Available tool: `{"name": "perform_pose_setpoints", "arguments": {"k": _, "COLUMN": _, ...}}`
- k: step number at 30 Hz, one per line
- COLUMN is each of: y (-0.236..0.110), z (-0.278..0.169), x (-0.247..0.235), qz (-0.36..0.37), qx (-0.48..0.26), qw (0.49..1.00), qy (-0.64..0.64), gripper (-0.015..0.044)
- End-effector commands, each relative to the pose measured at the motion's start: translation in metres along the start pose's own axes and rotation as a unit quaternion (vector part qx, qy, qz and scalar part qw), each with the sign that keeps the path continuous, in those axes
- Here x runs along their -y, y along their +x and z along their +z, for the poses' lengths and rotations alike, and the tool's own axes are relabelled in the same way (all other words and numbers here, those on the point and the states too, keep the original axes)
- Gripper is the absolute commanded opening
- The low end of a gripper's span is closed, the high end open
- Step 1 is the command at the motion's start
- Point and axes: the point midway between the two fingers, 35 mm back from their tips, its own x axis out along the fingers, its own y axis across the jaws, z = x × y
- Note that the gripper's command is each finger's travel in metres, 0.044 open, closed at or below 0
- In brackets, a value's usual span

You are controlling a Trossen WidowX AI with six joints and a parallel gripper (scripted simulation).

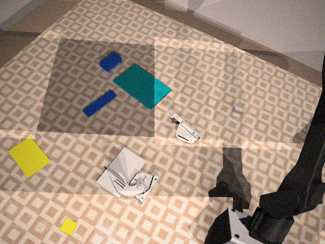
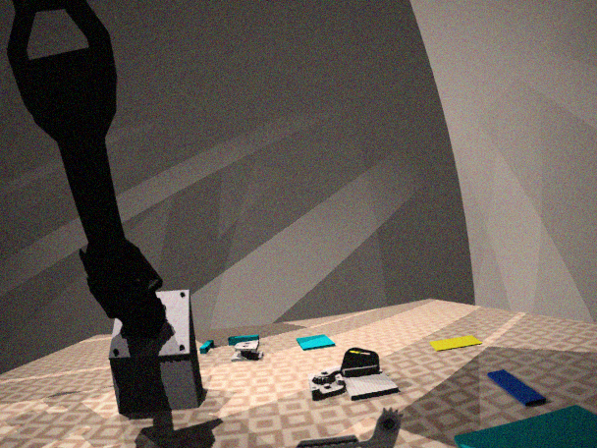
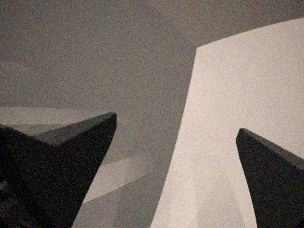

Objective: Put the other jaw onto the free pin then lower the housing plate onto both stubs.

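Note:
A white base (image 1: 155,180) (image 2: 328,388) with toothed parts stands on the floor beside a ribbed block (image 1: 126,160) (image 2: 375,388). A rounded slotted piece (image 1: 125,189) (image 2: 360,362), seemingly the seated jaw, rises on edge over that block; its pin is hidden. A loose jaw (image 1: 187,134) with a toothed end lies apart from the base; its teeth show at the bottom of the exterior view. A small white stacked piece (image 2: 246,347) farther back may be the housing plate; I cannot tell. My gripper (image 3: 179,127) is open and empty, pointing at the walls, away from all parts.
The black arm (image 1: 302,171) (image 2: 90,196) rises from its grey base box. Teal (image 1: 136,85) (image 2: 535,432) and yellow (image 1: 29,157) (image 2: 456,343) plates, a blue bar (image 1: 99,103) (image 2: 515,387), a blue block (image 1: 110,62) and a small grey block (image 1: 237,109) lie around.

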Motion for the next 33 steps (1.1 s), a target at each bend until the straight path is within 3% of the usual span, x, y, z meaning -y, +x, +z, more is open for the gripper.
{"name": "perform_pose_setpoints", "arguments": {"k": 1, "y": 0.0000, "z": 0.0000, "x": 0.0000, "qz": 0.000, "qx": 0.000, "qw": 1.000, "qy": 0.000, "gripper": 0.0426}}
{"name": "perform_pose_setpoints", "arguments": {"k": 17, "y": 0.0000, "z": 0.0000, "x": 0.0000, "qz": 0.000, "qx": 0.000, "qw": 1.000, "qy": 0.000, "gripper": 0.0006}}
{"name": "perform_pose_setpoints", "arguments": {"k": 33, "y": 0.0000, "z": 0.0000, "x": 0.0000, "qz": 0.000, "qx": 0.000, "qw": 1.000, "qy": 0.000, "gripper": 0.0000}}
